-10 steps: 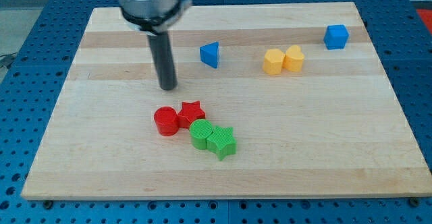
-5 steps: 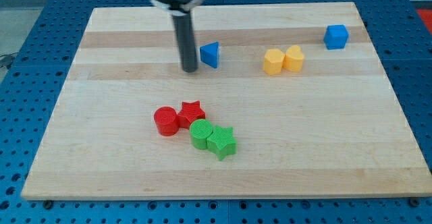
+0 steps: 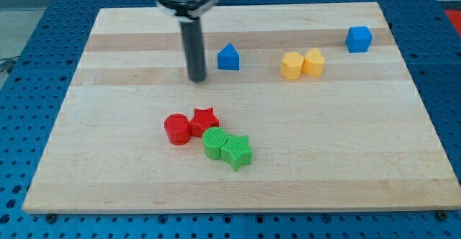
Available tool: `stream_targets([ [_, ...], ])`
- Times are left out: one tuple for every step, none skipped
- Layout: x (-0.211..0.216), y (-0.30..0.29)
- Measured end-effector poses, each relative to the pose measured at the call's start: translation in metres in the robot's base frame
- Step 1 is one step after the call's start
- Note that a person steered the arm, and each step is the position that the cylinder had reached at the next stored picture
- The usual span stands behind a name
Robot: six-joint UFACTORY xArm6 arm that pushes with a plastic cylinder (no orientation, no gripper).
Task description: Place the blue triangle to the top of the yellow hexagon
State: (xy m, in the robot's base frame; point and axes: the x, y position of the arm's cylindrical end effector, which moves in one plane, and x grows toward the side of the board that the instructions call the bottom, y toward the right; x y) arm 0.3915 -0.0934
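The blue triangle (image 3: 228,57) lies on the wooden board in the upper middle of the view. The yellow hexagon (image 3: 291,65) lies to its right, touching a second yellow block (image 3: 314,62) on its right side. My tip (image 3: 197,78) rests on the board just left of the blue triangle and slightly below it, with a small gap between them. The triangle is about level with the hexagon, a little left of it.
A blue cube (image 3: 358,39) sits at the view's upper right. A red cylinder (image 3: 176,129), red star (image 3: 204,119), green cylinder (image 3: 214,143) and green star (image 3: 236,151) cluster in the lower middle. The board's edge (image 3: 238,209) runs along the view's bottom.
My tip moved up and right to the triangle's left side, nudged it slightly right and turned it, then drew back a little to the left.
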Motion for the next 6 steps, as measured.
stream_targets([
  [-0.013,-0.009],
  [-0.025,-0.004],
  [-0.025,0.014],
  [-0.023,0.017],
  [-0.023,0.038],
  [-0.023,0.081],
])
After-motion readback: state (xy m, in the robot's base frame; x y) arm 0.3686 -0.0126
